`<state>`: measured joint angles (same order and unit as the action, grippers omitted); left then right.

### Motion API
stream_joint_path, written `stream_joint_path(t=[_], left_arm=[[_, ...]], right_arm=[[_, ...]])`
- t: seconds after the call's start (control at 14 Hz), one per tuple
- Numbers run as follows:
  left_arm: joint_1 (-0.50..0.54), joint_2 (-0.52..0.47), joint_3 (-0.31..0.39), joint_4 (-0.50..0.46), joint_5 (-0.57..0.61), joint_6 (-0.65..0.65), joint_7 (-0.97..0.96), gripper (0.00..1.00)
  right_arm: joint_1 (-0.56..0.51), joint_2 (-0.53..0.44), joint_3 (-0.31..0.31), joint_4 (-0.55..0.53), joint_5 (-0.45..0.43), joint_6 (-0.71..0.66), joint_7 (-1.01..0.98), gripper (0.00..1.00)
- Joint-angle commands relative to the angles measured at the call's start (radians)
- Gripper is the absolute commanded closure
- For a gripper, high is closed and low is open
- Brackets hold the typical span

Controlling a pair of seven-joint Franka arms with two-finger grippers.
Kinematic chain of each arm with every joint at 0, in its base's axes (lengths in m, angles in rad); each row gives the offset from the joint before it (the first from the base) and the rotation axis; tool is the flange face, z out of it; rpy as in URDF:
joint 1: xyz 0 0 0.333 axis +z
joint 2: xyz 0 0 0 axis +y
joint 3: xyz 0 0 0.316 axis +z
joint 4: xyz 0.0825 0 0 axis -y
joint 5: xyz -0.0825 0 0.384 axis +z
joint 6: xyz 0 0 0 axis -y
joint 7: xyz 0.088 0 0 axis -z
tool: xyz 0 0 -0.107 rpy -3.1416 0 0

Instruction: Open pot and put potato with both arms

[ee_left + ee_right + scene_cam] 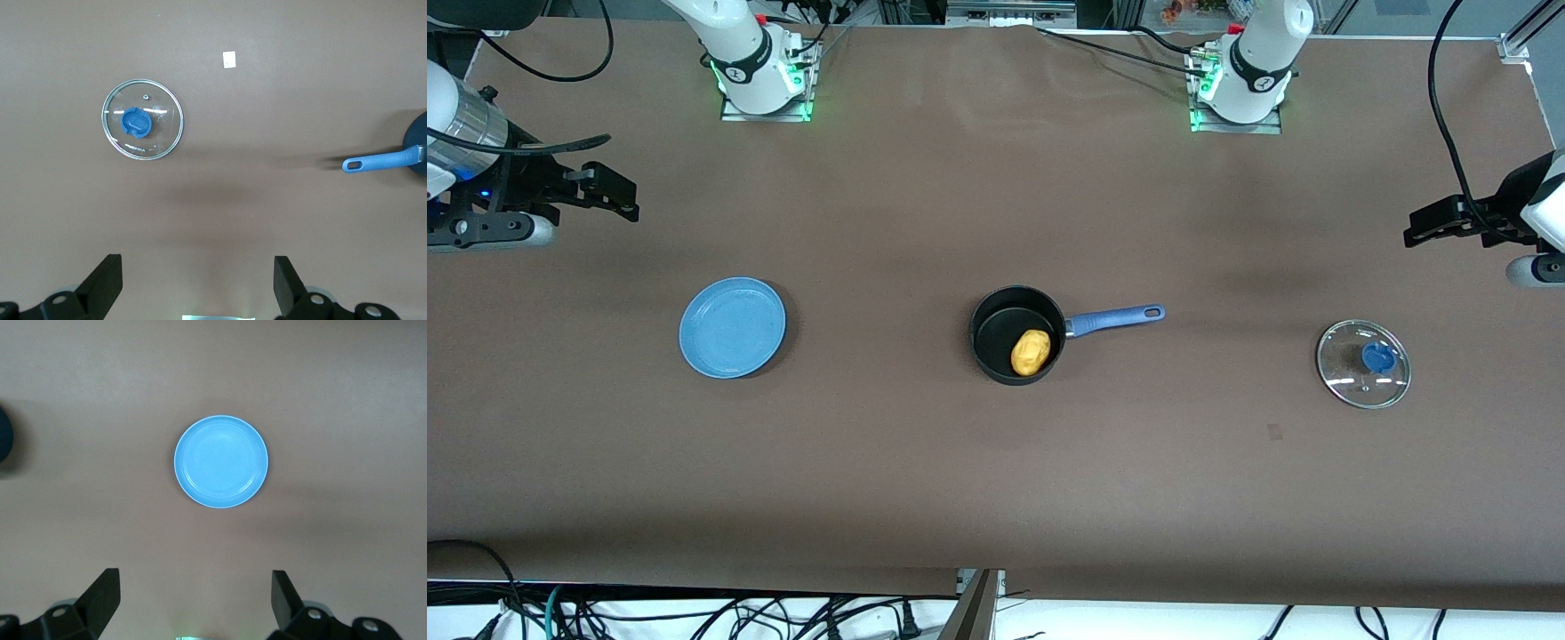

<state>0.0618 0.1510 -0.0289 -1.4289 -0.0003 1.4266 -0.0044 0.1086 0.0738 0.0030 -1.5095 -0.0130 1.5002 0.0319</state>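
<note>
Potato (pixel 1031 352) lies inside the pot (pixel 1016 335), mid-table, a little nearer the front edge than the arms' bases. The lid (pixel 1363 364) rests flat on the table near the left arm's edge, well apart from the pot, so both steps look done, to my judgement. A light-blue plate (pixel 732 327) sits bare toward the right arm's edge. The left gripper (pixel 198 283) hangs over its end of the table, the right gripper (pixel 194 600) over its own; both have fingers spread wide, holding nothing. Brown table (pixel 996 480) covering; cables trail along its front edge.
</note>
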Motion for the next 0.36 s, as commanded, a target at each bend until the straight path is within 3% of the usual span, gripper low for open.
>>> stream_joint_path(t=[0.0,0.29], left_arm=[[-0.008,0.028,-0.002,0.044,0.016,-0.025,-0.005,0.00],[-0.007,0.076,-0.002,0.133,0.017,-0.029,-0.008,0.00]], right_arm=[[-0.020,0.011,0.020,0.041,-0.002,-0.008,-0.010,0.00],[-0.020,0.011,0.020,0.043,-0.038,-0.008,-0.015,0.00]])
